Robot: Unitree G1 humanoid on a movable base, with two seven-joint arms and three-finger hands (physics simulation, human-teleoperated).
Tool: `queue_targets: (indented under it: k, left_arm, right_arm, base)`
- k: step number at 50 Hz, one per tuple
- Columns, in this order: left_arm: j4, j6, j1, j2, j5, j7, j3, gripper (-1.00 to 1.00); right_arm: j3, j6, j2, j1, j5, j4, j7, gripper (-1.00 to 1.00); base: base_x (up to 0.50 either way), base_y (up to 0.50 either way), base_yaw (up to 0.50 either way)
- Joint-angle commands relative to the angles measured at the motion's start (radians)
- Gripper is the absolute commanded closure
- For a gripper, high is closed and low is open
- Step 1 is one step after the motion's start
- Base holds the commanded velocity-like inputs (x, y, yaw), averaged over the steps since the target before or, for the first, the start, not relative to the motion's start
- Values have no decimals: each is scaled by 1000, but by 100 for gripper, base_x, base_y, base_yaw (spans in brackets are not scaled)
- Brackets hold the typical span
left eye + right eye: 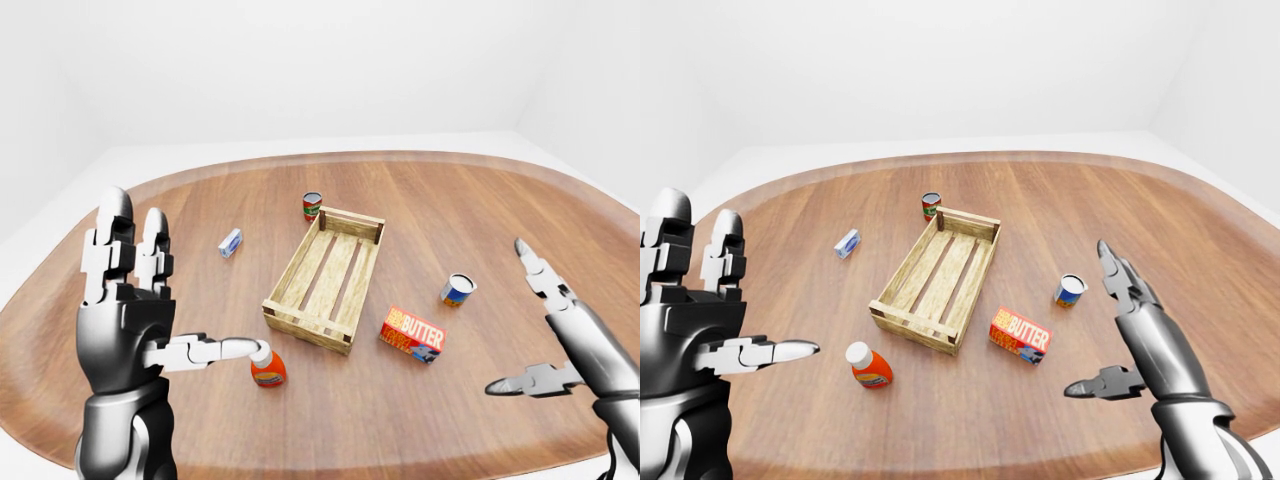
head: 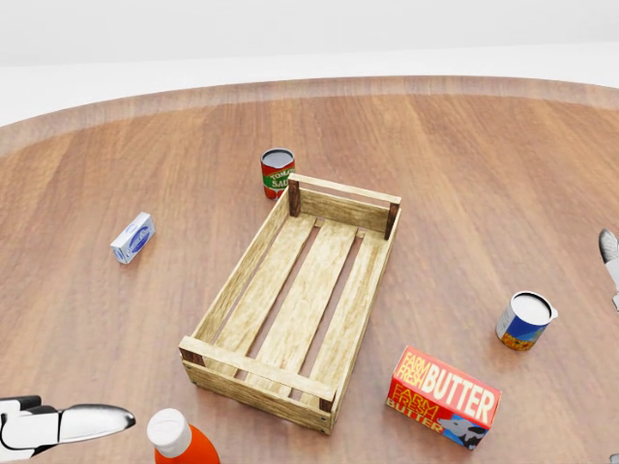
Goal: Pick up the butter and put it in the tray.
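The red butter box (image 2: 444, 396) lies flat on the wooden table, just right of the near corner of the slatted wooden tray (image 2: 301, 298); the tray holds nothing. My right hand (image 1: 1118, 325) hovers open to the right of the butter, fingers spread, clear of it. My left hand (image 1: 135, 300) is raised open at the left of the left-eye view, its thumb pointing toward an orange bottle. In the head view only the tip of a left finger (image 2: 68, 423) and a sliver of the right hand show.
An orange bottle with a white cap (image 2: 181, 440) stands below the tray's left corner. A blue-and-white can (image 2: 523, 320) stands right of the tray, a red can (image 2: 277, 172) above it, and a small blue box (image 2: 132, 237) lies to the left. The table's round edge curves behind.
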Motion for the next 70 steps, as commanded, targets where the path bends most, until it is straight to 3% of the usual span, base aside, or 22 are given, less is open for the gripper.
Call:
queue_targets:
  k: [1,14,35,49,70]
  left_arm:
    - [8,0,-7,3,-3,3,7,-100]
    - [9,0,-6,5,0,7,1,-100]
    - [8,0,-20,9,-6,11,19,-100]
    - [7,0,-13,6,7,8,5,-100]
    - [3,0,-10,5,2,5,8,-100]
  right_arm:
    - [-53,0,-6,-22,-92,49,0,-100]
    - [56,0,-113,-133,-98,249,0,-100]
    - [149,0,-139,-157,-52,528,-3,-100]
    - [214,0,-194,-240,18,773,-107,-100]
    - [266,0,-201,-227,24,880,-139,-100]
  base:
    - [0,0,0]
    - [0,0,0]
    - [0,0,0]
    - [0,0,0]
    - [0,0,0]
